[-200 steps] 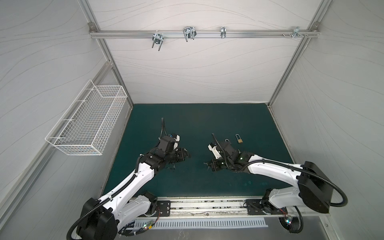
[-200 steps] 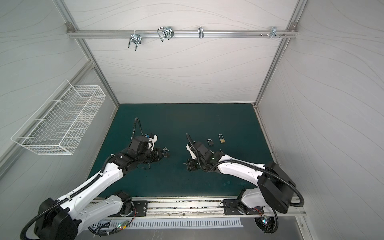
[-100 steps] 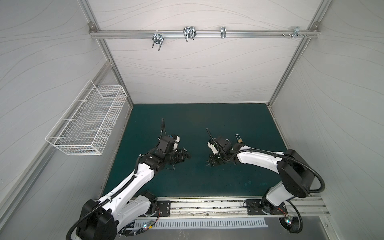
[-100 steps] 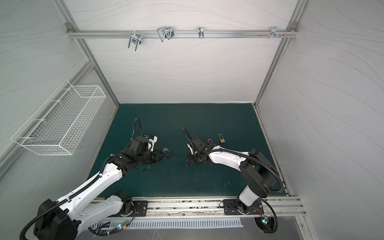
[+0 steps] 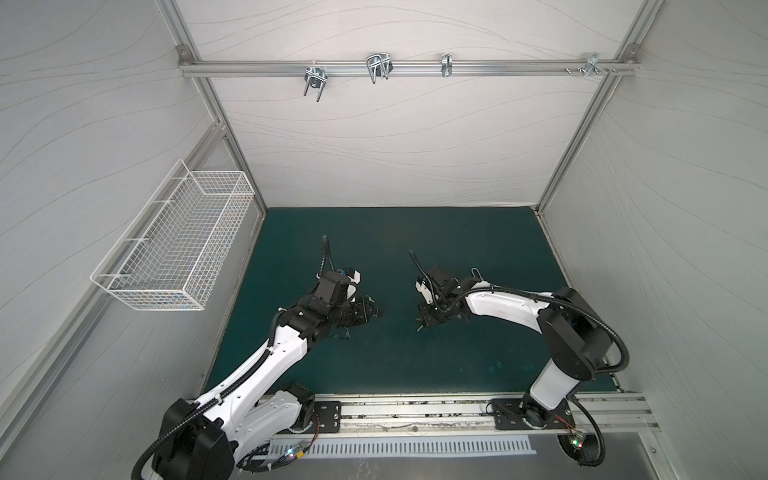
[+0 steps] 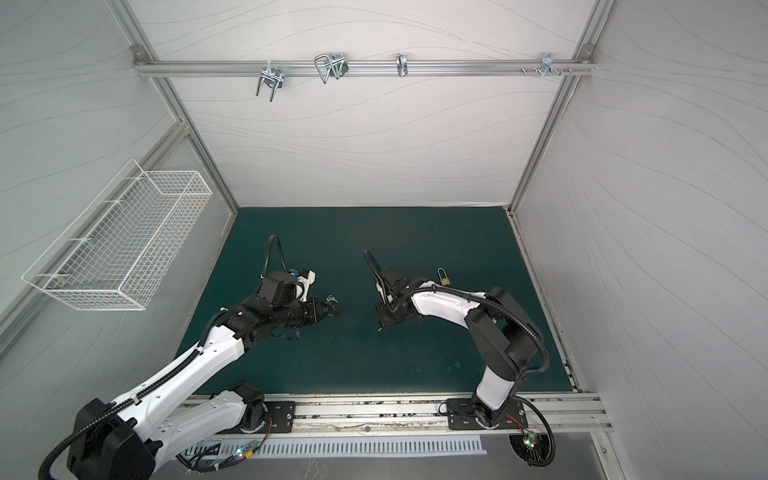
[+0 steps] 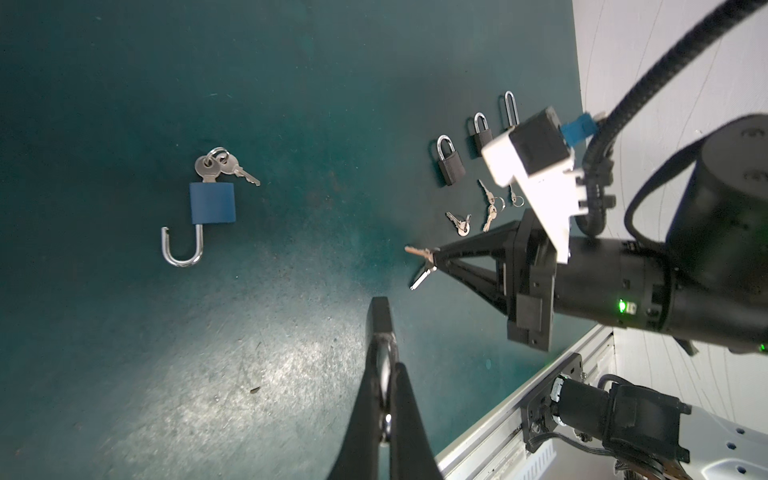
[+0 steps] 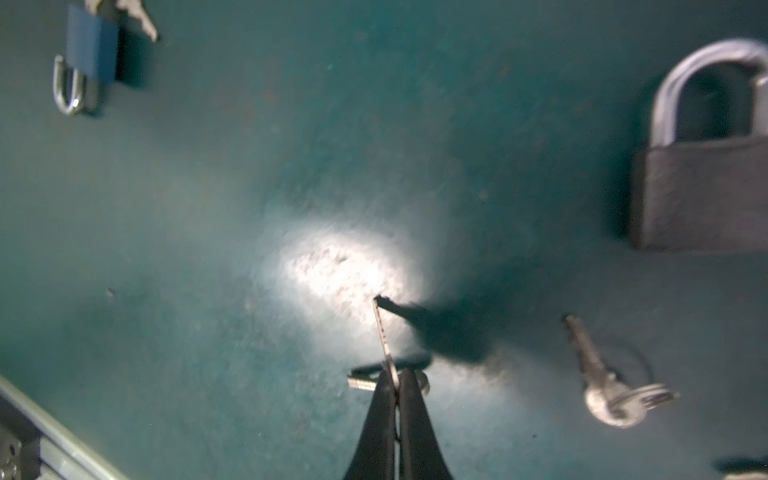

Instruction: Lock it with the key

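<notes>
Green tabletop: my left claw is clamped on a dark padlock by its shackle, and my right claw pinches the key, blade pointing roughly towards that lock, the two apart.

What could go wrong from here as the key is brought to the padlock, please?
1. The left hand seems to pinch the black padlock by its shackle, body sticking out, so it may swivel when the key pushes in.
2. The right hand grips that key while a second key dangles beside it and could snag at the keyhole.
</notes>
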`<state>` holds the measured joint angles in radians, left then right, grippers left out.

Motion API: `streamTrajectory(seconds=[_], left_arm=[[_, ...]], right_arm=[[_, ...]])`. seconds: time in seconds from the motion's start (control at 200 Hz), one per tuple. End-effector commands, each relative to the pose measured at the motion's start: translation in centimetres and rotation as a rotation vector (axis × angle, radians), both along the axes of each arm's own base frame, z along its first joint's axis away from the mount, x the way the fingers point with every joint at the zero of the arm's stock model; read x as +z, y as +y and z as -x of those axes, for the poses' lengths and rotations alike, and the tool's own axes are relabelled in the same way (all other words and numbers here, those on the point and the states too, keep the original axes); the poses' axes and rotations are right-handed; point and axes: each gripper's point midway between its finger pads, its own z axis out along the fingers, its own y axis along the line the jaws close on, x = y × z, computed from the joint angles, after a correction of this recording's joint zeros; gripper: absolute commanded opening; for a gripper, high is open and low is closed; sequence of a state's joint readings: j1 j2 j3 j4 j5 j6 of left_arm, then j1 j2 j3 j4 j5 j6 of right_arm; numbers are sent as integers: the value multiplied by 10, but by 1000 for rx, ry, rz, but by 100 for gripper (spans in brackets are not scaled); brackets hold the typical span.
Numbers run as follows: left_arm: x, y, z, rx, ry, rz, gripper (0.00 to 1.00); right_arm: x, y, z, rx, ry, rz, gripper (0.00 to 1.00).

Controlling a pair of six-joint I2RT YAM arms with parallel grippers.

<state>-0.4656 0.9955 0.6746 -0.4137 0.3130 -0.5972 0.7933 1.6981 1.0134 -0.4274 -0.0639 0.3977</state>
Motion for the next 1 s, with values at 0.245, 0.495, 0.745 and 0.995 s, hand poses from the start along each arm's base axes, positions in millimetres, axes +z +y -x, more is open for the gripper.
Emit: streamTrajectory(seconds=[0.245, 0.495, 0.745, 0.995], left_arm=[[26, -11, -10, -33, -66, 58, 0], [40, -15, -12, -32, -77, 156, 0], [71, -27, -9, -112, -136, 297, 0], [105, -49, 0, -253, -195, 437, 0]], right_arm=[[-8, -13, -5, 2, 20, 66, 3], [15, -27, -17, -51, -58, 86, 38], [97, -32, -21, 8, -322, -62, 70], [210, -39, -8, 110, -779, -345, 99]])
